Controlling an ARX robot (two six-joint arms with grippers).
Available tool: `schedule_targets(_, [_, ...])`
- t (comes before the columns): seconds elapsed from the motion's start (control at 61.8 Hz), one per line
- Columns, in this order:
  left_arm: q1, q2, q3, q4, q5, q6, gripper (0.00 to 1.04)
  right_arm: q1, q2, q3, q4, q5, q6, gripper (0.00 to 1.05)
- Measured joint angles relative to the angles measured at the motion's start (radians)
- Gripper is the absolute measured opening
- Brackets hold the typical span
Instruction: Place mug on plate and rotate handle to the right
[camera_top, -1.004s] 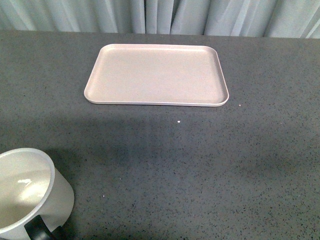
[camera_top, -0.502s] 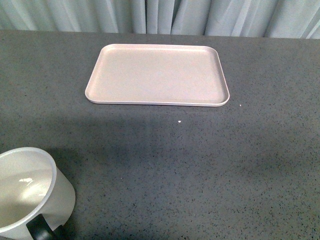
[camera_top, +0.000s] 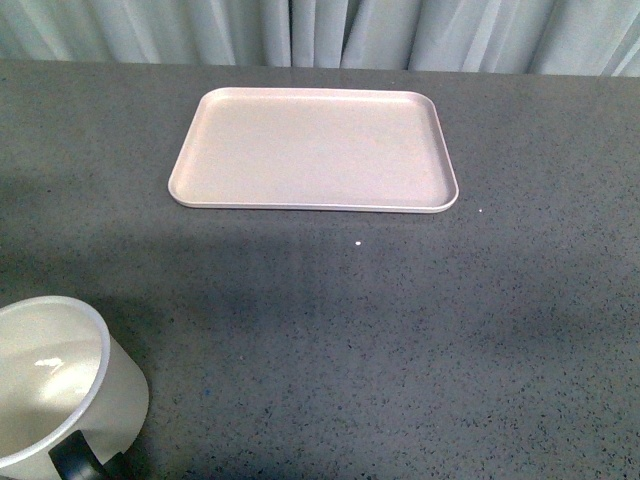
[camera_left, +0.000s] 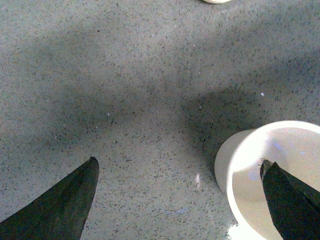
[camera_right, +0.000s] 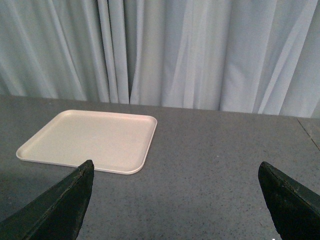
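Note:
The white mug (camera_top: 60, 385) stands upright at the near left corner of the table, its black handle (camera_top: 78, 462) turned toward me. The pale pink plate (camera_top: 312, 150) lies bare at the far middle of the table. Neither arm shows in the front view. In the left wrist view my left gripper (camera_left: 180, 167) is open above the table, one fingertip (camera_left: 280, 190) over the mug's (camera_left: 260, 175) rim, the other over bare table. My right gripper (camera_right: 175, 170) is open with nothing between its fingers, and the plate (camera_right: 90, 140) lies ahead of it.
The table is a dark grey speckled surface (camera_top: 400, 330). Pale curtains (camera_top: 320, 30) hang behind its far edge. A table seam or edge (camera_right: 310, 135) shows at the right in the right wrist view.
The mug and the plate stay where they were; only slight shifts of the picture show.

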Motion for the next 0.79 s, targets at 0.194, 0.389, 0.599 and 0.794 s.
schedule_targets(0.194, [0.000, 0.039, 0.002, -0.042, 0.035, 0.069, 0.95, 0.000, 0.000, 0.000, 0.000, 0.000, 0.000, 0.96])
schedule_targets(0.389, [-0.021, 0.150, 0.011, -0.047, 0.027, 0.119, 0.95, 0.000, 0.000, 0.000, 0.000, 0.000, 0.000, 0.96])
schedule_targets(0.599, [-0.050, 0.257, 0.057, -0.034, 0.027, 0.132, 0.95, 0.000, 0.000, 0.000, 0.000, 0.000, 0.000, 0.96])
schedule_targets(0.794, [-0.085, 0.342, 0.090, -0.020, 0.030, 0.116, 0.81, 0.000, 0.000, 0.000, 0.000, 0.000, 0.000, 0.96])
